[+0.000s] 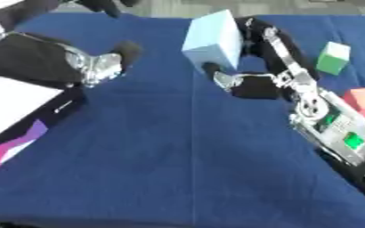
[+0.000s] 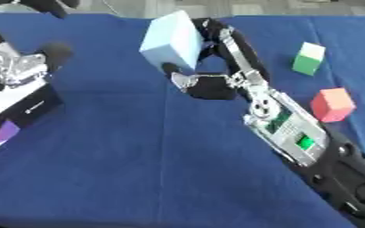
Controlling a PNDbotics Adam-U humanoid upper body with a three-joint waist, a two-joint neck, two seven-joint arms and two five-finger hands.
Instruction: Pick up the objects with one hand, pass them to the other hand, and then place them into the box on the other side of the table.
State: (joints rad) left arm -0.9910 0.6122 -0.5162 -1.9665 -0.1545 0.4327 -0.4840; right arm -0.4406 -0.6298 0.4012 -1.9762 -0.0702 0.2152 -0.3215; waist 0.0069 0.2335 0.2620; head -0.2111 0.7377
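A large light blue block (image 1: 213, 41) is held tilted above the blue table, with my right hand (image 1: 252, 84) curled round its right side and thumb below it. The right forearm (image 2: 291, 129) runs down to the lower right. A green block (image 2: 309, 58) and a red block (image 2: 331, 104) lie on the cloth to the right of that arm. My left hand (image 1: 100, 64) hovers at the left, above the corner of the box (image 1: 18, 111), its fingers bent with nothing in them; it is about a block's width away from the blue block.
The box at the left edge has a white inside and a black wall with a purple and pink pattern (image 1: 14, 147). Blue cloth (image 1: 178, 169) covers the table, with a crease running down the middle.
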